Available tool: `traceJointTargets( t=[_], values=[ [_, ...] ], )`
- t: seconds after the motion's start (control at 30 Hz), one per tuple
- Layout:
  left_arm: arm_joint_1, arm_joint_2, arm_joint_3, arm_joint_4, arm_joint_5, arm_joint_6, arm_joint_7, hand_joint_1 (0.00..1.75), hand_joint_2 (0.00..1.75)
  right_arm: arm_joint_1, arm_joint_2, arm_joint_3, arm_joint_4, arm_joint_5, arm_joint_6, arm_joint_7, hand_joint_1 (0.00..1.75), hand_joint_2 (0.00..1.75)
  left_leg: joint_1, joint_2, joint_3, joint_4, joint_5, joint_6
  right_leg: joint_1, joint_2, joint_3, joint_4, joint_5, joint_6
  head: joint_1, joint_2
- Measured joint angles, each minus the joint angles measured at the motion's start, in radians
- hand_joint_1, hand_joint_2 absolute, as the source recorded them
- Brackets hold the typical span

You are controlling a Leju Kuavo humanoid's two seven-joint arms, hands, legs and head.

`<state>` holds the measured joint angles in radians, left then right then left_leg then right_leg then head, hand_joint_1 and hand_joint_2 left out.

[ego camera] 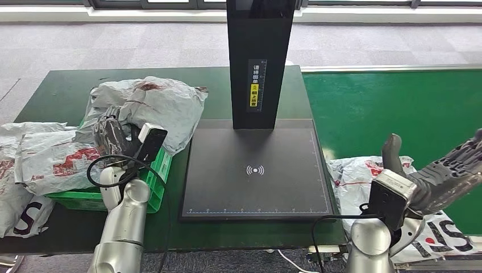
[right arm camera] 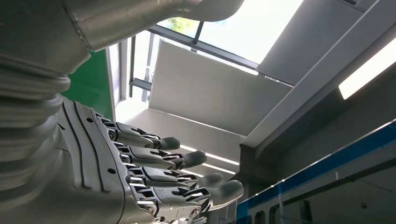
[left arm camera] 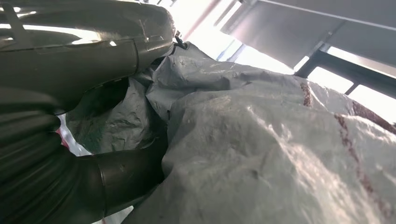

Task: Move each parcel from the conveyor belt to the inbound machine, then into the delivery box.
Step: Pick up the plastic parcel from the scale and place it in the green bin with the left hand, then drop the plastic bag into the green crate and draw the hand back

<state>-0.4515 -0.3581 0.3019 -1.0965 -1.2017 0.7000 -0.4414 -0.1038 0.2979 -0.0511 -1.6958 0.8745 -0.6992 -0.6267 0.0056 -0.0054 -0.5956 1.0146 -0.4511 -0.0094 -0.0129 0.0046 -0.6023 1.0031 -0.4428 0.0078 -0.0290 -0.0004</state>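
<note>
A crumpled grey parcel (ego camera: 153,102) with red marks lies over the back of the green delivery box (ego camera: 163,165), left of the inbound machine's black plate (ego camera: 256,190). My left hand (ego camera: 111,136) grips the parcel's near edge; in the left wrist view the thumb and fingers (left arm camera: 126,172) close around a fold of the grey parcel (left arm camera: 280,154). My right hand (ego camera: 449,173) hovers open, fingers spread, over a white parcel (ego camera: 358,176) with red print at the near end of the green conveyor belt (ego camera: 392,108). The right wrist view shows the right hand (right arm camera: 116,172) holding nothing.
The machine's black column (ego camera: 258,62) rises at the back of the plate. More white and grey parcels (ego camera: 51,159) fill and spill over the box's left side. The dark green table (ego camera: 62,85) runs under the box and the machine.
</note>
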Motion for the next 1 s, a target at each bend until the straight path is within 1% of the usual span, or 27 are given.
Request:
traceJointTargets(
  t=[0.13,0.4,0.47,0.63,0.8,0.83,0.93,0.97,1.0],
  values=[
    [0.026,0.000,0.022,-0.082,-0.003,0.000,0.031,1.75,1.75,0.000,0.000,0.000,-0.001,0.011,0.000,0.012,0.00,1.75,0.000,0.000,0.000,0.000,0.000,0.000,0.000,0.000,0.000,0.000,0.000,0.000,0.000,0.000],
    [0.049,0.001,0.101,-0.215,-0.003,0.000,0.002,1.75,1.75,0.000,0.000,0.000,-0.002,0.033,0.000,0.034,0.00,1.75,0.000,0.000,0.000,0.000,0.000,0.000,0.000,0.000,0.000,0.000,0.000,0.000,0.000,0.000],
    [0.049,0.001,0.114,-0.233,-0.026,0.000,0.006,1.75,1.75,0.000,0.000,0.000,-0.004,0.038,0.000,0.040,0.00,1.75,0.000,0.000,0.000,0.000,0.000,0.000,0.000,0.000,0.000,0.000,0.000,0.000,0.000,0.000],
    [0.048,0.001,0.131,-0.250,-0.111,0.000,0.049,1.75,1.75,0.001,0.000,0.000,-0.007,0.052,0.000,0.055,0.00,1.75,0.000,0.000,0.000,0.000,0.000,0.000,0.000,0.000,0.000,0.000,0.000,0.000,0.000,0.000],
    [0.048,0.001,0.141,-0.253,-0.119,0.000,0.053,1.75,1.75,0.001,0.000,0.000,-0.007,0.055,0.000,0.058,0.00,1.75,0.000,0.000,0.000,0.000,0.000,0.000,0.000,0.000,0.000,0.000,0.000,0.000,0.000,0.000],
    [0.048,0.001,0.141,-0.253,-0.119,0.000,0.054,1.71,1.75,0.001,0.000,0.000,-0.007,0.055,0.000,0.058,0.00,1.75,0.000,0.000,0.000,0.000,0.000,0.000,0.000,0.000,0.000,0.000,0.000,0.000,0.000,0.000],
    [0.048,0.001,0.142,-0.253,-0.125,0.000,0.058,0.40,1.75,0.001,0.000,0.000,-0.007,0.056,0.000,0.058,0.00,1.75,0.000,0.000,0.000,0.000,0.000,0.000,0.000,0.000,0.000,0.000,0.000,0.000,0.000,0.000],
    [0.048,0.001,0.142,-0.252,-0.132,0.000,0.062,0.00,1.75,0.001,0.000,0.000,-0.007,0.056,0.000,0.059,0.00,1.75,0.000,0.000,0.000,0.000,0.000,0.000,0.000,0.000,0.000,0.000,0.000,0.000,0.000,0.000],
    [0.047,0.001,0.143,-0.251,-0.140,0.000,0.067,0.00,1.75,0.001,0.000,0.000,-0.007,0.056,0.000,0.059,0.00,1.75,0.000,0.000,0.000,0.000,0.000,0.000,0.000,0.000,0.000,0.000,0.000,0.000,0.000,0.000]
  ],
)
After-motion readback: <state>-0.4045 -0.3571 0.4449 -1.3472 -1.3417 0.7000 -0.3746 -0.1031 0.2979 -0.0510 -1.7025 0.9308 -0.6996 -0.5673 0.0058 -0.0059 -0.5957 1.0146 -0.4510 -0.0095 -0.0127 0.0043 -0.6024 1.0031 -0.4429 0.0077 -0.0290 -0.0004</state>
